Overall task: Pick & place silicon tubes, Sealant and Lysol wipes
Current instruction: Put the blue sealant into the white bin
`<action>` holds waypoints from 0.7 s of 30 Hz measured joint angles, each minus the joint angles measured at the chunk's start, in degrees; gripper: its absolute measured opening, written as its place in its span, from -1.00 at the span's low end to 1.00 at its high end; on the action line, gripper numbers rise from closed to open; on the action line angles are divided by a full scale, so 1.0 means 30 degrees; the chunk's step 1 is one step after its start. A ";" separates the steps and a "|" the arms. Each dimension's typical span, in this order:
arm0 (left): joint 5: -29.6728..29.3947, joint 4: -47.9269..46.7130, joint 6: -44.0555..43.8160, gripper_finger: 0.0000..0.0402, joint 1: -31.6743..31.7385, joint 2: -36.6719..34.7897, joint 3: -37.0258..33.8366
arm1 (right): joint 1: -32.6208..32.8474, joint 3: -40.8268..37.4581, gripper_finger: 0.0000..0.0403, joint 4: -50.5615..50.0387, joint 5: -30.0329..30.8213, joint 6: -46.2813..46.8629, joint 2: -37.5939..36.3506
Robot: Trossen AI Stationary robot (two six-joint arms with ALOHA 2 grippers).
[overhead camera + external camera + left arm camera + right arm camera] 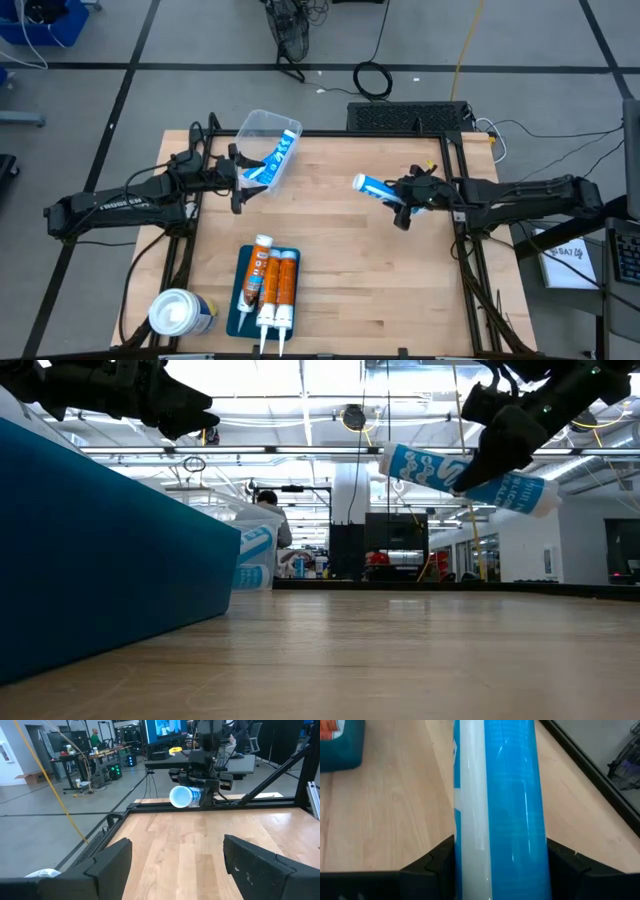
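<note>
Holding a blue-and-white sealant tube (375,187) off the tabletop (360,270), the right gripper (408,197) is clamped across it. Its long axis points toward the clear bin (268,148) at ten o'clock, beside the open left gripper (238,178).

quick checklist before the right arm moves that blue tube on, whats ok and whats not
1. Right gripper shut on the blue tube: ok.
2. Tube lifted clear of the table: ok, per the low view.
3. Clear bin already holds one blue tube, room left: ok.
4. Left gripper open, empty, beside the bin: ok.
5. Lysol wipes upright at the table's front left corner: ok.
</note>
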 joint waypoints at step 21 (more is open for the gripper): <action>-0.0821 -0.1076 -0.0029 0.52 0.0000 0.0000 0.0000 | -0.1428 0.0000 0.00 0.2010 -0.0095 -0.1566 0.0072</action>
